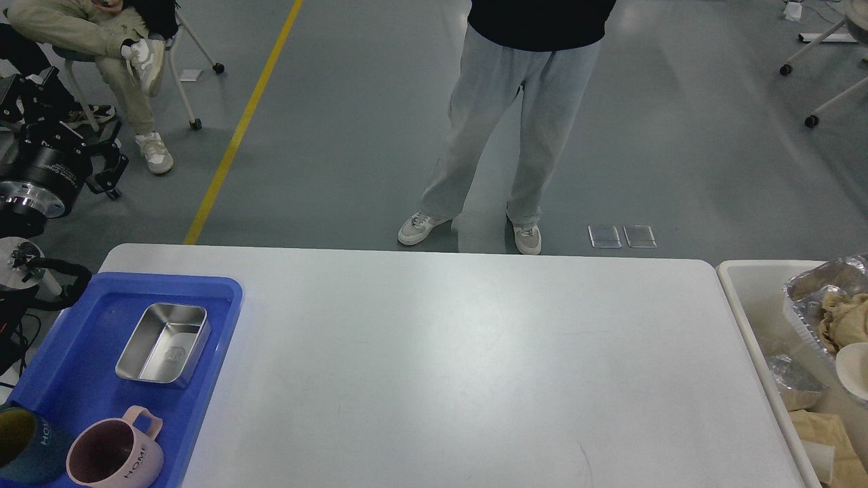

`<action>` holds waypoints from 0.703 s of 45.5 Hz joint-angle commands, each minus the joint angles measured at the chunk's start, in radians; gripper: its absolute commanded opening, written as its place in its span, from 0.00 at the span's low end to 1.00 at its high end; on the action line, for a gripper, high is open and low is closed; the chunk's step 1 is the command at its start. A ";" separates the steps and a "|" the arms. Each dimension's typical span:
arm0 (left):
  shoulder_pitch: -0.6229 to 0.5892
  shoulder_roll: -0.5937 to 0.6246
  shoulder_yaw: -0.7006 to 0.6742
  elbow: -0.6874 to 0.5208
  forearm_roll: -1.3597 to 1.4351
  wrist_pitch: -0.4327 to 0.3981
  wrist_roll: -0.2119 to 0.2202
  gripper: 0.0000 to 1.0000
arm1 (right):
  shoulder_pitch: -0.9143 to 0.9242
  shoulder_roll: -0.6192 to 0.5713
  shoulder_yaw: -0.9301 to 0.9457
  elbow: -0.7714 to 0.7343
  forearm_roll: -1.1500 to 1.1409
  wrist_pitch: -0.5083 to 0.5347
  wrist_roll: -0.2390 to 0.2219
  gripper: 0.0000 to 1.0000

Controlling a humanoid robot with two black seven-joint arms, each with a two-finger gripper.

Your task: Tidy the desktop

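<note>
Glossy grey floor (678,135) — yellow line (237,129), wheeled chair (183,47).

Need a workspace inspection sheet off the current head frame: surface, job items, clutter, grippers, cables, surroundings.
Surface: white desktop, middle bare, faint marks only.
Job's things: blue tray at the left end holds a steel tin, a pink mug and a dark mug.
Clutter: in the air over the off-white bin beside the right end is a foil tray with crumpled brown paper and a paper cup.
Grippers: left gripper off the table at far left, jaw state unclear; right gripper out of view.
Cables: black cable at the left arm.
Surroundings: standing person, seated person, yellow floor line.
</note>
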 commanded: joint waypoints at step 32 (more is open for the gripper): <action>-0.007 0.004 -0.005 0.000 0.001 0.011 -0.006 0.96 | -0.018 0.016 0.220 -0.019 0.071 -0.055 0.005 1.00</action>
